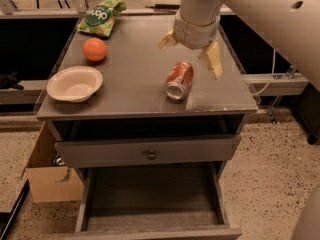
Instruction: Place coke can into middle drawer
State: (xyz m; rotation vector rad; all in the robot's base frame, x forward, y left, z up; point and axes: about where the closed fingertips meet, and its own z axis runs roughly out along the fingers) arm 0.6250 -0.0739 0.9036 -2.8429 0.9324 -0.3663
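Note:
The coke can (179,80) lies on its side on the cabinet top, right of centre, with its silver end facing the front edge. My gripper (191,50) hovers just behind and above the can. It is open, with one tan finger (167,39) to the left and the other to the right (214,60), and it holds nothing. The middle drawer (150,196) is pulled out below, and its bare grey floor is showing.
An orange fruit (94,49), a white bowl (75,83) and a green chip bag (100,16) occupy the left of the top. A shut drawer front with a knob (151,154) sits above the pulled-out drawer. A cardboard box (47,176) stands on the floor at left.

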